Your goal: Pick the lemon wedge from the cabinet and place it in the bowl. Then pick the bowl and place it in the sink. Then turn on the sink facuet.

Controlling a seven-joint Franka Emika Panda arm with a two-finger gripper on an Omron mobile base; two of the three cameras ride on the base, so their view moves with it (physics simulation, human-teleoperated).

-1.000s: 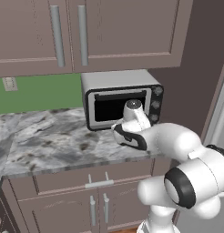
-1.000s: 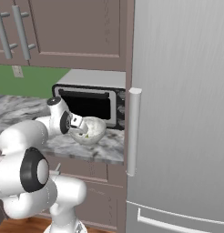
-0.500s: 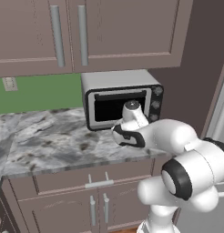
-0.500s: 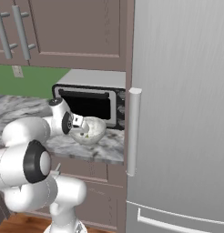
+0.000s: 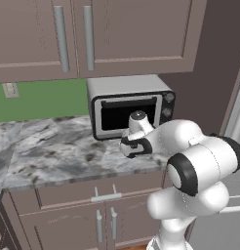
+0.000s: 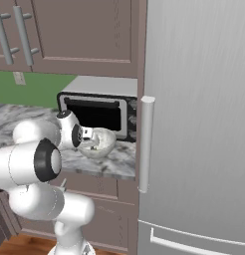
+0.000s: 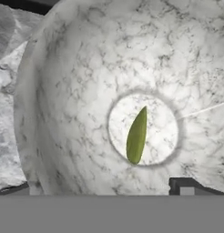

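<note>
The white marbled bowl (image 6: 98,143) stands on the counter in front of the oven. In the hand view I look straight down into the bowl (image 7: 86,68). The yellow-green lemon wedge (image 7: 136,135) lies on its flat bottom. My gripper (image 7: 100,189) is open and straddles the bowl's wall, with one fingertip (image 7: 185,185) inside the bowl and the other outside the rim. From the right base view the gripper (image 6: 91,141) reaches into the bowl's near left side. The taupe cabinet (image 5: 127,34) above has its doors shut. The sink and faucet are out of view.
A silver toaster oven (image 5: 129,105) with a dark door stands just behind the bowl. A tall steel fridge (image 6: 199,124) with a vertical handle (image 6: 145,144) borders the counter on the right. The marble counter (image 5: 49,151) stretches to the left.
The arm's elbow has swung upward, while the hand has stayed at the bowl with only a slight shift. The bowl has not moved.
</note>
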